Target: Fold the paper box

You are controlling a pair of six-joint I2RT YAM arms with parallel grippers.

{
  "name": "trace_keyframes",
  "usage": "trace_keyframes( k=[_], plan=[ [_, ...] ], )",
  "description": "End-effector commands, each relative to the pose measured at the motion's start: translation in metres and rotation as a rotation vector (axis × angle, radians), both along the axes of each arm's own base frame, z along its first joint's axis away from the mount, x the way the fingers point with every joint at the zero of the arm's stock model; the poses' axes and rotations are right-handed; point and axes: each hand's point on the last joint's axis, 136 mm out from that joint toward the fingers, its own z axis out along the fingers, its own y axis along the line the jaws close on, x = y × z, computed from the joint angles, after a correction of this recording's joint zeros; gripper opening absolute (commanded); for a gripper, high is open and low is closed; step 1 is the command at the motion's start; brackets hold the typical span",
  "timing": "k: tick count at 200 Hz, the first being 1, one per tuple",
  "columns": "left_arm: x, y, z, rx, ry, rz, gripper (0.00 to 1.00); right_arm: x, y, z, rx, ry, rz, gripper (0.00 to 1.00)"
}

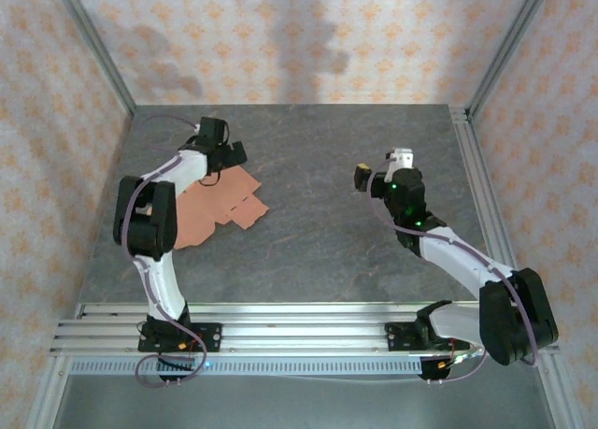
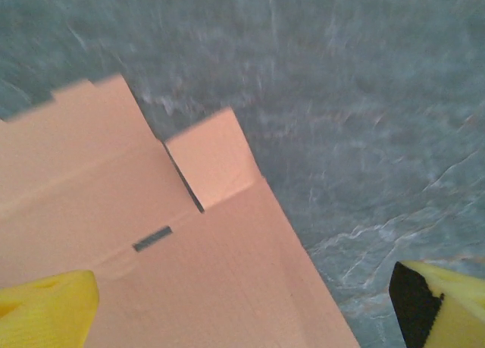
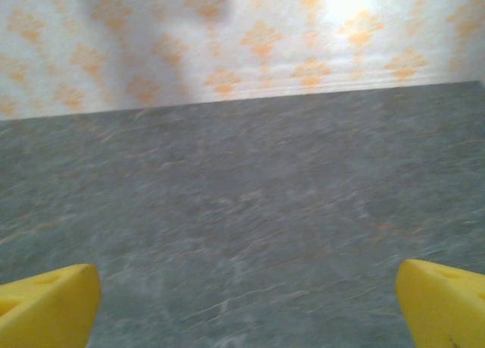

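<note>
Item: box (image 1: 224,209), flat sheet, left of centre on desk (image 1: 327,251). I judge it light, floppy and easily creased; pinch a flap edge. Left gripper (image 1: 227,153) released above it. Right gripper (image 1: 380,169) released, centre-right.

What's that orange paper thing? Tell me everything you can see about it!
The paper box is a flat, unfolded sheet of thin salmon-orange cardboard, with cut flaps along its edges, pressed crease lines and a small slot. It lies on the left part of the grey table. The left gripper hangs open just over it; contact is unclear.
</note>
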Motion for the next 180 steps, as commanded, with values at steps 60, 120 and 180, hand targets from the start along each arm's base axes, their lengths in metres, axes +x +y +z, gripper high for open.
trace_keyframes(
  k=[60, 120, 180],
  plan=[
    [-0.017, -0.098, -0.053, -0.16, 0.237, -0.307, 1.0, 0.002, 0.003, -0.008, 0.085, 0.046, -0.037, 0.99],
    [-0.021, -0.213, -0.031, -0.31, 0.172, -0.577, 1.0, -0.001, -0.011, -0.016, 0.106, 0.101, -0.13, 0.99],
    [-0.023, -0.184, 0.047, -0.167, -0.1, -0.415, 1.0, -0.003, -0.005, -0.015, 0.124, 0.201, -0.124, 0.99]
  ],
)
